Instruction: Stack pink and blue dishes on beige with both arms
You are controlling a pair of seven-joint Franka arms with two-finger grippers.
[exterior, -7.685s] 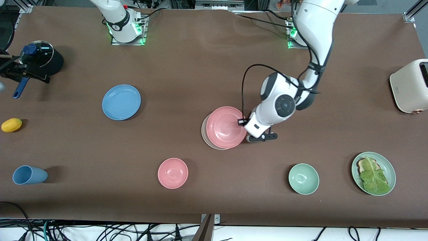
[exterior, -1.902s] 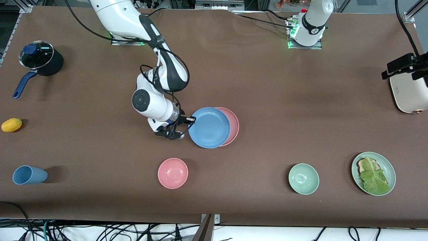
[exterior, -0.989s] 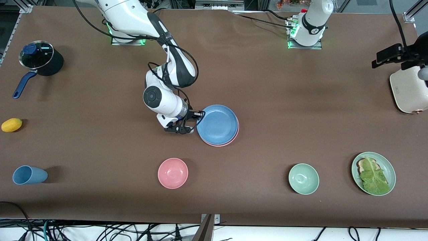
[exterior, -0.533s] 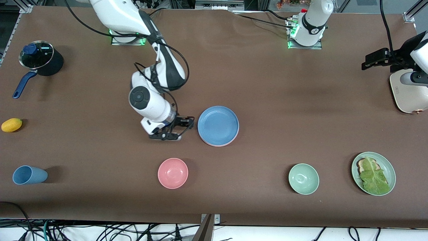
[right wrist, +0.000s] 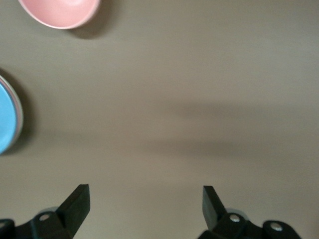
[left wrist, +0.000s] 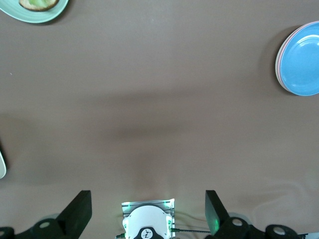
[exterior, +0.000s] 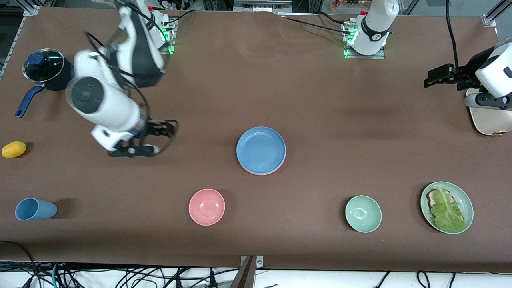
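Note:
The sky-blue plate (exterior: 261, 149) lies on top of the stack at the table's middle. Only a thin rim of the pale pink plate (exterior: 260, 173) shows under it. The beige plate is hidden beneath both. My right gripper (exterior: 163, 139) hangs open and empty over bare table, well off the stack toward the right arm's end. My left gripper (exterior: 430, 78) is open and empty in the air beside the toaster. The left wrist view shows the blue plate (left wrist: 305, 59) with the pink rim (left wrist: 279, 56) at its edge. The right wrist view catches an edge of the blue plate (right wrist: 7, 119).
Nearer the front camera stand a pink bowl (exterior: 207, 207), a mint bowl (exterior: 363, 213), a green plate with lettuce (exterior: 426, 208) and a lying blue cup (exterior: 35, 209). A yellow fruit (exterior: 14, 149) and a lidded pot (exterior: 48, 72) sit at the right arm's end, a cream toaster (exterior: 490, 118) at the left arm's end.
The right gripper set the blue plate on the pink one, let go, and pulled away toward the right arm's end, rising. The left gripper rose high and moved across to beside the toaster.

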